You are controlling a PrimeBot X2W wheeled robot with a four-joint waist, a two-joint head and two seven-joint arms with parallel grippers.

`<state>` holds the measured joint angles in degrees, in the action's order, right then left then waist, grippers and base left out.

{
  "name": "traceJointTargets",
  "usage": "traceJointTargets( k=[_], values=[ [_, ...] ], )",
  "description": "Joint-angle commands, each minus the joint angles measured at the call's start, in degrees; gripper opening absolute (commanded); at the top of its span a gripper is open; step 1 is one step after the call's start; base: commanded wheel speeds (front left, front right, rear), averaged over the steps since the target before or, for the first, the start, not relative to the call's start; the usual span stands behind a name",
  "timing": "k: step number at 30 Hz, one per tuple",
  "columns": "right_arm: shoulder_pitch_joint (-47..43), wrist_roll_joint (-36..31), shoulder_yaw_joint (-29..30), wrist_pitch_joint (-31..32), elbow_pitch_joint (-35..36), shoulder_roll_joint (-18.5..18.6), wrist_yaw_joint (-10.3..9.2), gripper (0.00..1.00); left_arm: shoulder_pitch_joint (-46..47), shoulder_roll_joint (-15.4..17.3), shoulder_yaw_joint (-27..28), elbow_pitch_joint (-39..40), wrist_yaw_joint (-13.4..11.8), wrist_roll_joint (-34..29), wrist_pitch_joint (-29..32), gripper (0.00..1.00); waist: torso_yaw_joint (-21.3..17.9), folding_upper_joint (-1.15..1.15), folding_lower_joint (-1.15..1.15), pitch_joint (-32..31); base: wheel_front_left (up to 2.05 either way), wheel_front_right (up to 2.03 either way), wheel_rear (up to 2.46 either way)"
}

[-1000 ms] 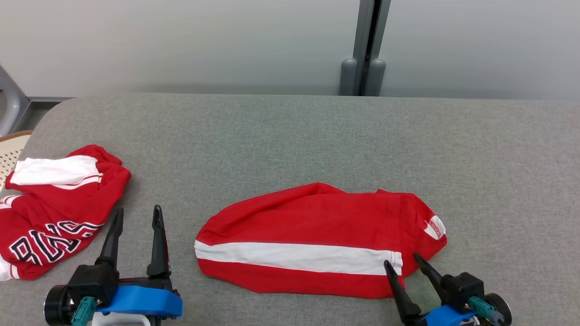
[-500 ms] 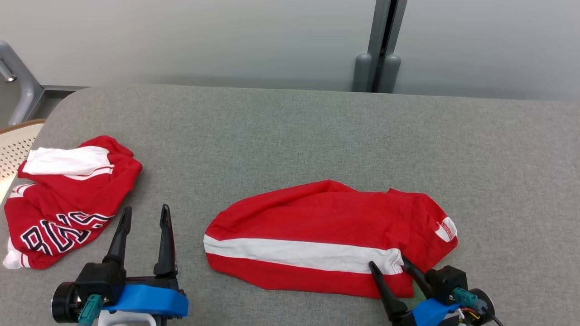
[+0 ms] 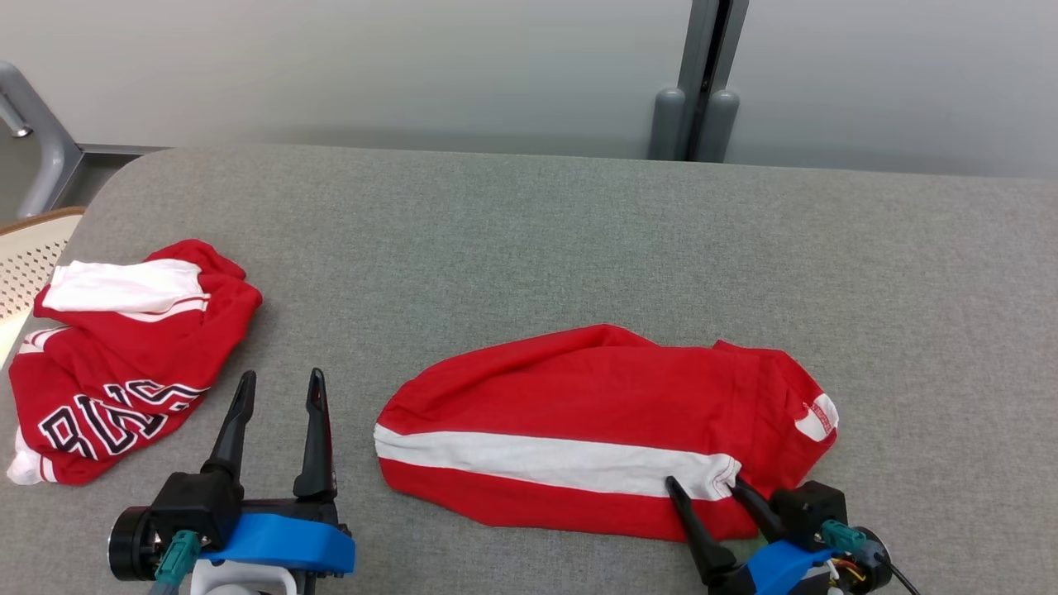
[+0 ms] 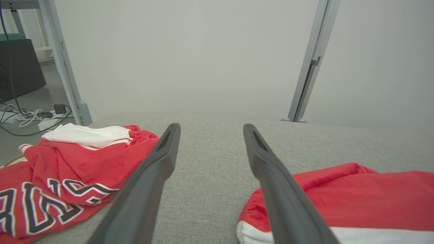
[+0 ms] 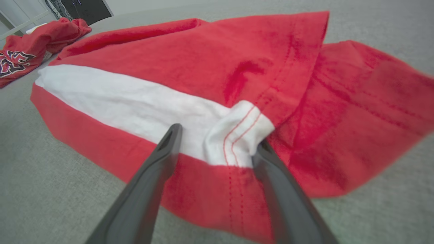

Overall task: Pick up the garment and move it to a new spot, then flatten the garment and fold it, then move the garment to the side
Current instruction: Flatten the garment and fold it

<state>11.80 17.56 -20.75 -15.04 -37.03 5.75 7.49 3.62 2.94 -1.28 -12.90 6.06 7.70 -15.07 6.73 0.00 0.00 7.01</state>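
So the red garment with the white stripe (image 3: 595, 413) is lying mostly flat on the grey fabric-covered table (image 3: 529, 248), a bit right of centre and close to the near edge. The right gripper (image 3: 702, 483) is down at its lower right corner with its fingers spread apart, not pinching yet. In the right wrist view the stitched end of the white stripe (image 5: 237, 132) is bunched up between them, and the right-hand finger (image 5: 271, 162) is pushed against that bunch. The left gripper (image 3: 281, 376) sits over bare table with its fingers apart too, holding nothing. It's between that garment and a crumpled red jersey with black-and-white lettering (image 3: 124, 364) at the far left. A pale perforated basket-looking thing (image 3: 25, 264) pokes in at the left edge, can't tell what's in it.
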Motion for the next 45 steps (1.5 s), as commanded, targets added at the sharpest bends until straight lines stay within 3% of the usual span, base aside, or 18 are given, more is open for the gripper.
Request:
traceJointTargets(
  k=[1, 3, 5, 19, 27, 35, 40, 45],
  values=[
    [0.68, 0.55, -0.14, -0.21, 0.26, 0.15, 0.01, 1.00, 0.55, -0.08, -0.25, -0.11, -0.24, 0.31, -0.15, 1.00, -0.02, 0.00, 0.00, 0.01, 0.00, 0.00, 0.00],
    [0.88, 0.90, -0.22, -0.21, 0.57, 0.16, 0.01, 0.99, 0.48, -0.09, -0.18, -0.26, -0.24, 0.34, -0.15, 1.00, -0.15, 0.00, 0.00, 0.00, 0.00, 0.00, 0.00],
    [1.32, 0.78, -0.18, -0.21, 1.22, -0.01, 0.01, 0.00, 0.43, -0.08, -0.06, -0.48, -0.24, 0.49, -0.15, 1.00, -0.36, 0.00, 0.00, -0.01, 0.00, 0.00, 0.00],
    [-3.32, -1.84, 10.02, -0.21, 9.86, 2.89, 0.01, 0.00, 0.43, -0.07, -1.87, -2.70, 0.23, 1.39, -0.15, 1.00, -2.67, 0.00, 0.00, 0.12, 0.00, 0.00, 0.00],
    [-6.77, -2.65, 16.87, -0.21, 10.69, 3.62, 0.01, 0.00, 0.99, -0.08, -3.46, -3.36, 0.48, 1.83, -0.15, 1.00, -3.22, 0.00, 0.00, 0.55, 0.00, 0.00, 0.00],
    [-6.62, -3.70, 17.47, -0.21, 9.94, 2.06, 0.01, 0.00, 0.08, -0.09, -6.90, -4.80, 0.89, 2.46, -0.15, 1.00, -3.35, 0.00, 0.00, 0.28, 0.00, 0.00, 0.00],
    [-6.52, -3.81, 16.94, -0.21, 9.35, 1.41, 0.01, 0.00, -1.64, 0.14, -11.13, -6.78, 1.43, 1.87, -0.15, 1.00, -3.33, 0.00, 0.00, -0.46, 0.00, 0.00, 0.00],
    [-6.52, -3.48, 16.53, -0.21, 9.07, 1.80, 0.01, 0.00, -3.19, 2.51, -17.69, -8.74, 1.38, 4.83, -0.15, 1.00, -3.45, 0.00, 0.00, -0.89, 0.00, 0.00, 0.00]
  ],
)
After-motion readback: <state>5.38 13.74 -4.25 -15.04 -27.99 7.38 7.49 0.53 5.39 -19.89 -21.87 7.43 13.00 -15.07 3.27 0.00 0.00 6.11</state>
